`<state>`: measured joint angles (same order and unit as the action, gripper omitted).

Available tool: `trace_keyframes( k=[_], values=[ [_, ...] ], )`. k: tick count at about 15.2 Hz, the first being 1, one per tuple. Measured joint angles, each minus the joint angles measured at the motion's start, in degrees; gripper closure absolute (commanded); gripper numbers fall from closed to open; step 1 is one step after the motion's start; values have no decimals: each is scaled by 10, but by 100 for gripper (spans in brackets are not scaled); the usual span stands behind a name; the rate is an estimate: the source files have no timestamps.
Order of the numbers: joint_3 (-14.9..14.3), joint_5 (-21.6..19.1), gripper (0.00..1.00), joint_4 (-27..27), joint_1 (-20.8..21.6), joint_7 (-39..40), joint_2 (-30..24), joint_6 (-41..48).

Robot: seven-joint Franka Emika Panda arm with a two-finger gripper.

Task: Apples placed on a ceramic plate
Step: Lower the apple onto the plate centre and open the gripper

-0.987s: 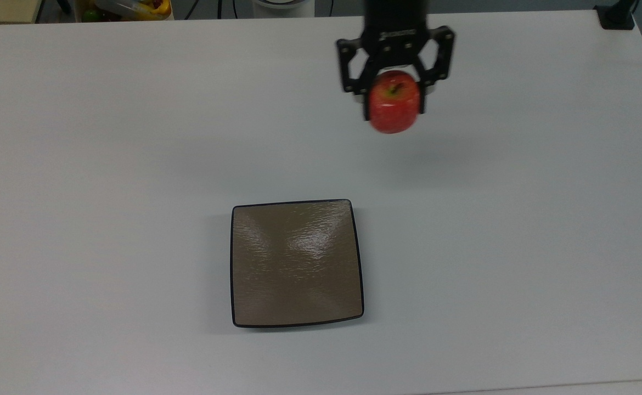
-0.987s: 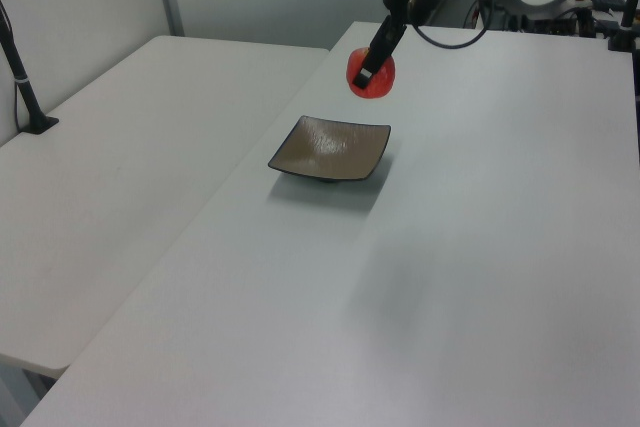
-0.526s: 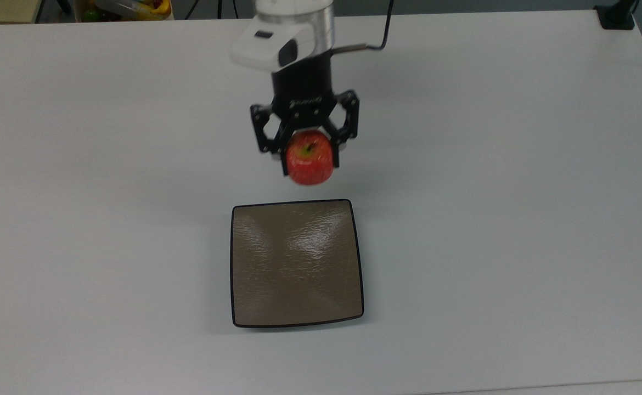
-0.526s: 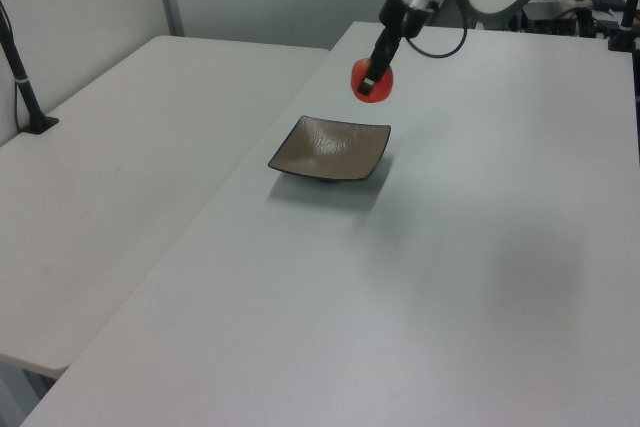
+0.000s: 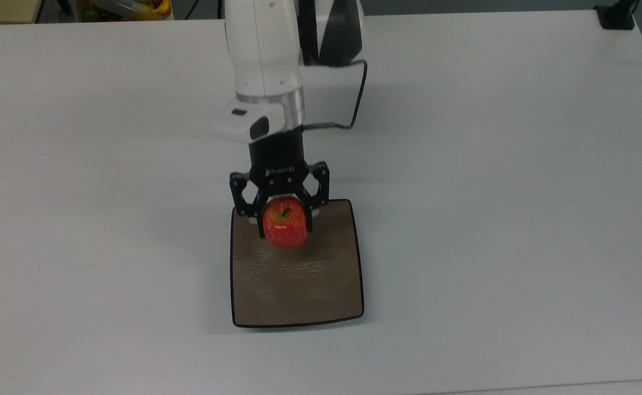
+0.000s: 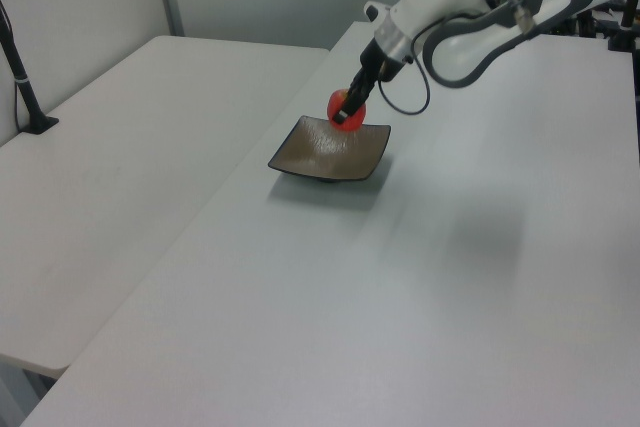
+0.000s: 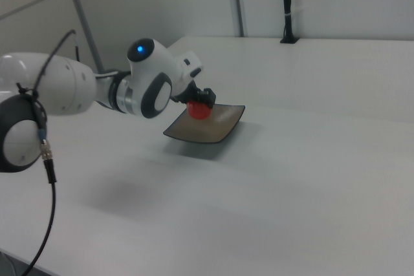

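The red apple [image 5: 285, 228] with a yellow-green patch at its stem hangs in the air, and my black gripper [image 5: 285, 226] is shut on it. It is over the back part of the square taupe-brown ceramic plate [image 5: 304, 285], which lies flat on the white table. In the left view the apple [image 6: 345, 111] is just above the plate [image 6: 325, 153] near its far edge. In the right view the apple [image 7: 198, 110] sits above the plate [image 7: 210, 128], partly hidden by the arm.
The white arm [image 5: 266, 66] stretches from the table's back edge toward the plate. A container of fruit [image 5: 126, 9] stands beyond the back left corner in the top view. A second white table [image 6: 120, 147] adjoins on the left view's left.
The gripper has carried the apple from the table's back right toward the plate and lower, to a spot over the plate's back part. The plate has not moved.
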<state>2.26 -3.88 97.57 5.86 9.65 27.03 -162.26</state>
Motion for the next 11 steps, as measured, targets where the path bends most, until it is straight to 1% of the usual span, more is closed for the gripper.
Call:
trace_keyframes(
  k=[2, 7, 9, 10, 11],
  values=[
    [0, 0, 95, -14, 2, 0, 27, -10],
    [1, 0, 89, -57, 5, 0, 77, -12],
    [3, 0, 88, -71, 7, 0, 99, -27],
    [3, 0, 85, -77, 10, 0, 110, -34],
    [3, 0, 76, -82, 12, 0, 119, -38]
  ],
)
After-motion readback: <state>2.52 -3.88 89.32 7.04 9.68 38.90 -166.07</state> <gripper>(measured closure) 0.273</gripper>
